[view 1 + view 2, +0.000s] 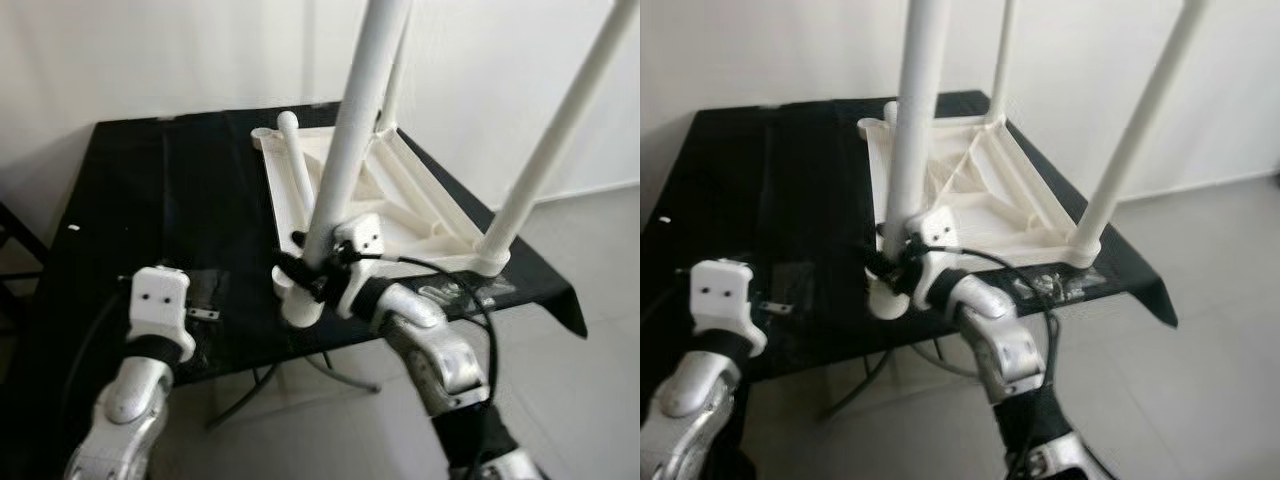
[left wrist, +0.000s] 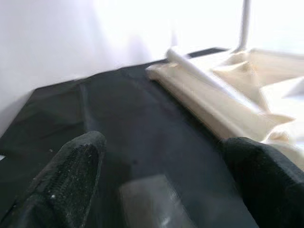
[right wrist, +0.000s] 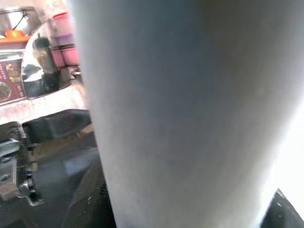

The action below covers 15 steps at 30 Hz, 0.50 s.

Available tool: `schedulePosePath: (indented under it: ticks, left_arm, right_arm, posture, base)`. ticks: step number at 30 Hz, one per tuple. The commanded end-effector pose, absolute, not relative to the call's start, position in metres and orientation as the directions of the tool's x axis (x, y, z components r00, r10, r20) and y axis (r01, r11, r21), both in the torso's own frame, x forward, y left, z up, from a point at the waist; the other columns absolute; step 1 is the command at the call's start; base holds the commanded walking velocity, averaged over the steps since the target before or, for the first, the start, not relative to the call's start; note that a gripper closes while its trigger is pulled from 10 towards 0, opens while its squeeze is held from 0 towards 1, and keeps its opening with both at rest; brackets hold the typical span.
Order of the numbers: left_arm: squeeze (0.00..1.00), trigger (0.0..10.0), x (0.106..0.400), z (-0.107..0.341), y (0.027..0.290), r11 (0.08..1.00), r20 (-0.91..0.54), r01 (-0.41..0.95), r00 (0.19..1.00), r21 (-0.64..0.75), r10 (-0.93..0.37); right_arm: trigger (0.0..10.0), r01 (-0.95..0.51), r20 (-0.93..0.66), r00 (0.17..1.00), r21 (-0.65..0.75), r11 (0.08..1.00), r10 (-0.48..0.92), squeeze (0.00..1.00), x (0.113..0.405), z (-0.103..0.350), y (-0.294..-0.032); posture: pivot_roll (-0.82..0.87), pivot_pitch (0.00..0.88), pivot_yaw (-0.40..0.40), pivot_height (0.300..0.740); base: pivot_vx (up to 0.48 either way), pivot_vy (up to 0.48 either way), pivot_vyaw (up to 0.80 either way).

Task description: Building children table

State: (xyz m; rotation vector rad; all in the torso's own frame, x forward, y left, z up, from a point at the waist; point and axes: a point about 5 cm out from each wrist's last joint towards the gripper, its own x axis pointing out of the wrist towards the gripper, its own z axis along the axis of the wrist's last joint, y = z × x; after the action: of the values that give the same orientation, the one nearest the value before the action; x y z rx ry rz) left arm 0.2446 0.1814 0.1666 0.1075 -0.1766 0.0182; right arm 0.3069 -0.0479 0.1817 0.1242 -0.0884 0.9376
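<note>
- Worktop (image 1: 150, 180): a black-covered folding surface stands against a pale wall, and the upturned white children's table top (image 1: 400, 215) lies on its far right part, underside up with ribs showing.
- Two white legs stand up from that top: a near-right leg (image 1: 555, 140) at 5 o'clock, and a far leg (image 1: 395, 75) at about 1 o'clock; a third, the near-left leg, is held at its 7 o'clock corner, not attached.
- A fourth, loose leg (image 1: 297, 170) lies flat along the top's left edge, pointing toward 11 o'clock.
- The right hand (image 1: 312, 270) is clamped on the near-left leg low down, just above its free lower end; in the right wrist view that pale tube (image 3: 190, 114) sits directly against the black fingers (image 3: 90, 202).
- The left hand (image 2: 161, 190) hovers over the bare black cover at the worktop's near edge, at about 9 o'clock from the table top and well apart from it; its fingers (image 2: 66, 180) are spread apart and hold nothing.
- A small metal piece (image 1: 203, 314) shows just beside the left hand's white wrist housing.
</note>
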Motion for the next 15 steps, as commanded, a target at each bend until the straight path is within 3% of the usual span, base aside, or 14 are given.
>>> schedulePosePath:
  ticks: [1, 5, 8, 15]
  left_arm:
    - [0.0, 10.0, 0.2447, 0.1669, 0.1777, 0.996, 0.177, -0.014, 0.984, 0.086, -0.002]
    - [0.0, 10.0, 0.2449, 0.1671, 0.1774, 0.996, 0.178, -0.008, 0.984, 0.085, -0.007]
    - [0.0, 10.0, 0.2447, 0.1672, 0.1774, 0.996, 0.178, -0.006, 0.984, 0.087, -0.01]
    - [0.0, 10.0, 0.2442, 0.1672, 0.1768, 0.996, 0.177, 0.002, 0.984, 0.089, -0.018]
  right_arm:
    - [10.0, -0.806, 0.156, 0.588, 0.036, 0.591, 0.793, 0.0, 0.3082, 0.1894, -0.0513]
    - [10.0, -0.839, 0.177, 0.54, 0.032, 0.544, 0.823, 0.0, 0.3045, 0.1931, -0.0523]
    - [10.0, -0.842, 0.189, 0.535, 0.036, 0.538, 0.824, 0.0, 0.3039, 0.1936, -0.053]
    - [10.0, -0.843, 0.196, 0.533, 0.037, 0.537, 0.823, 0.0, 0.3036, 0.1956, -0.0522]
  posture:
    - [-0.12, 0.032, -0.052, 0.74]
    - [-0.12, 0.031, -0.052, 0.74]
    - [-0.12, 0.031, -0.052, 0.74]
    - [-0.12, 0.032, -0.05, 0.74]
  base:
    - [0.247, 0.0, 0.0]
    - [0.25, 0.0, 0.0]
    - [0.256, 0.0, 0.53]
    - [0.264, 0.0, 0.0]
